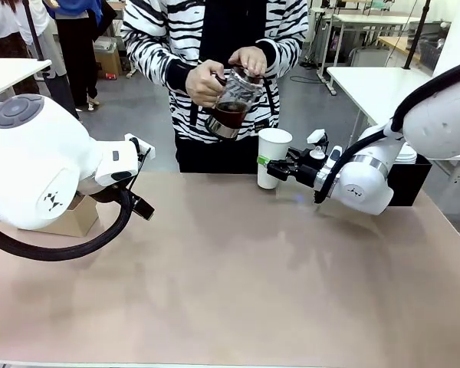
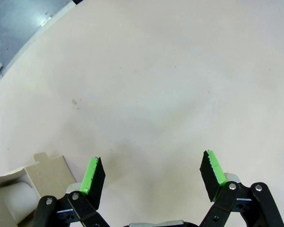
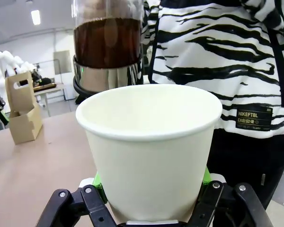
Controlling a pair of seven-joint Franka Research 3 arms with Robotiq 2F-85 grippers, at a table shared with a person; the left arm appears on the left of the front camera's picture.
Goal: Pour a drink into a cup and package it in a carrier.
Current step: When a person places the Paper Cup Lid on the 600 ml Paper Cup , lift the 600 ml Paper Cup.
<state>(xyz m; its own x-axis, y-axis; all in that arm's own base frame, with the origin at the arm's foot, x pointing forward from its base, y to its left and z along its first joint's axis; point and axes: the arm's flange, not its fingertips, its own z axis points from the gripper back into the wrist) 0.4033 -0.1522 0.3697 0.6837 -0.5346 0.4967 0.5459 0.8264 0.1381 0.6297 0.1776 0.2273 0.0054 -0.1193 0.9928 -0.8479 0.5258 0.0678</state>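
One wide tan table (image 1: pixel 230 291) carries everything, and a person (image 1: pixel 215 46) in a striped top stands at its far edge. The carrier (image 1: pixel 75 218) stands at the table's left side, mostly hidden behind the left arm. The person's hands (image 1: pixel 207 83) hold a glass pitcher (image 1: pixel 231 103) in the air, just behind and above the cup (image 1: pixel 272 157), not touching it. That cup, white and lidless, is upright near the far edge, well apart from the carrier. The drink (image 1: pixel 230 115), dark amber, fills the pitcher's lower part. The right hand (image 1: pixel 280 167) is clamped around the cup's lower half, green pads against its wall. The left hand (image 2: pixel 151 172) hangs over bare table, fingers spread wide and gripping nothing, with the carrier just beside it.
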